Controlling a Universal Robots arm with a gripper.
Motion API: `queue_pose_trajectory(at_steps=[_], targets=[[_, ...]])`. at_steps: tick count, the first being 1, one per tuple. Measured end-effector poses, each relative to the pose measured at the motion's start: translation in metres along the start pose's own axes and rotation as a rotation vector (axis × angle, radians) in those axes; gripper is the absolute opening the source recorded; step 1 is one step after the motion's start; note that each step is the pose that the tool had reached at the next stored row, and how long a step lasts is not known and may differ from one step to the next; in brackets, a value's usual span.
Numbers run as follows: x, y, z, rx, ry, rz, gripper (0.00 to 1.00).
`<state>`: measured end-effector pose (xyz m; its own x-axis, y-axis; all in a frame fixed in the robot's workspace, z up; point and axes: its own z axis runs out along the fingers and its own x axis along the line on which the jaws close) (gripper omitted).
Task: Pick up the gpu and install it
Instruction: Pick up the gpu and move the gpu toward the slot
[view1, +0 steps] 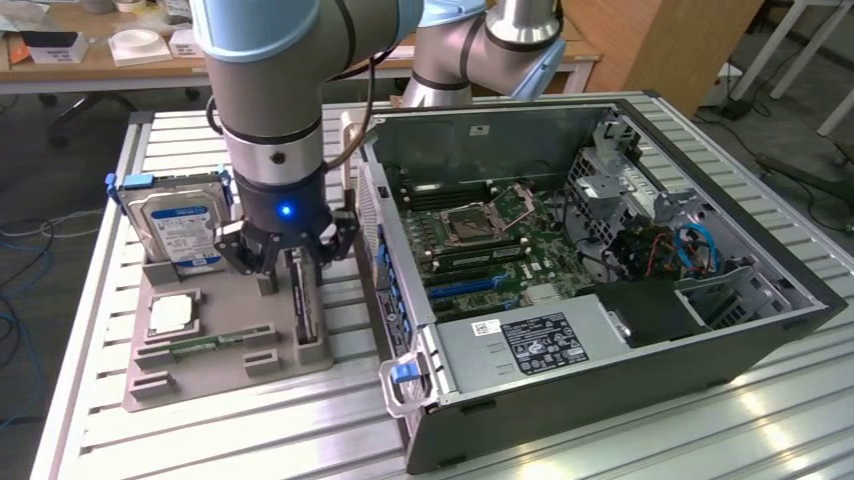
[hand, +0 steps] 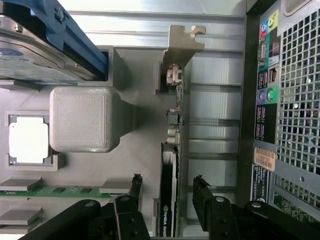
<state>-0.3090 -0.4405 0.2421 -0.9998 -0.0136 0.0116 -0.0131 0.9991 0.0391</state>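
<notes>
The gpu stands edge-on in a slot of the grey holder tray, on the exterior view's left of the open computer case. In the wrist view the gpu is a slim dark strip with printed lettering, and its pale metal bracket is at the far end. My gripper hangs right over the card. In the wrist view the gripper is open, with one black finger on each side of the card and a gap to both.
On the tray stand a silver hard drive with a blue label, a processor chip and a green memory stick. A grey block rises beside the card. The case's rear panel is close to the gripper.
</notes>
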Motion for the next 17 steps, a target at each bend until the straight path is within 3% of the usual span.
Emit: queue_pose_trajectory(at_steps=[17], targets=[[-0.0003,-0.0008,0.0056,0.0,0.0001,0.0,0.53]])
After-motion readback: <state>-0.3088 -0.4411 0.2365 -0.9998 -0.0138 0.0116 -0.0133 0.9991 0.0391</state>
